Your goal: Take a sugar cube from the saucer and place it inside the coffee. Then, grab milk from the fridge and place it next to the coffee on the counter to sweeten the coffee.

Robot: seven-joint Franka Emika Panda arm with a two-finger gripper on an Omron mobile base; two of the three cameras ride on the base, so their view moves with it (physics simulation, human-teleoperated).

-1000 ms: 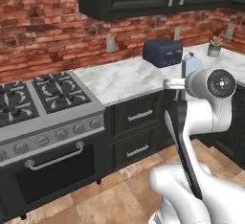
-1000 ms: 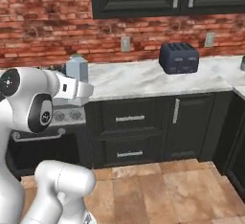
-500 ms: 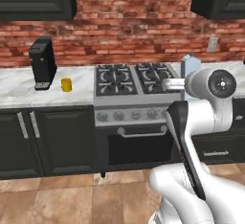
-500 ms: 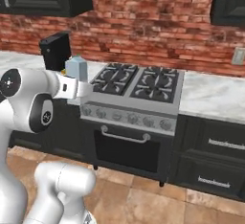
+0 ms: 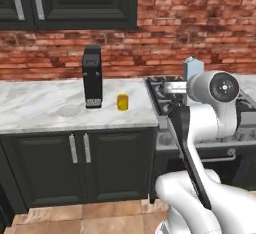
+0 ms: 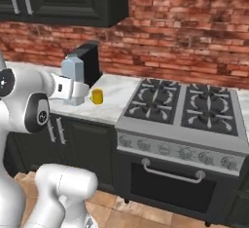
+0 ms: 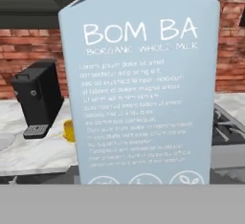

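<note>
We carry the milk [image 5: 193, 69] upright in our gripper [image 6: 73, 86], jaws clenched on its base so it rides level in front of the counter and stove [image 6: 187, 107]. The coffee [image 5: 122, 102] waits on the counter [image 5: 40, 110], at about nine o'clock from the carton in the left base view, just beside the black coffee machine [image 5: 92, 76], with the saucer [image 5: 69, 111] farther left. We judge the milk should land beside the cup.

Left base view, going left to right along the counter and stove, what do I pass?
The saucer → the black coffee machine → the coffee → the stove → the milk carried in the gripper.
</note>
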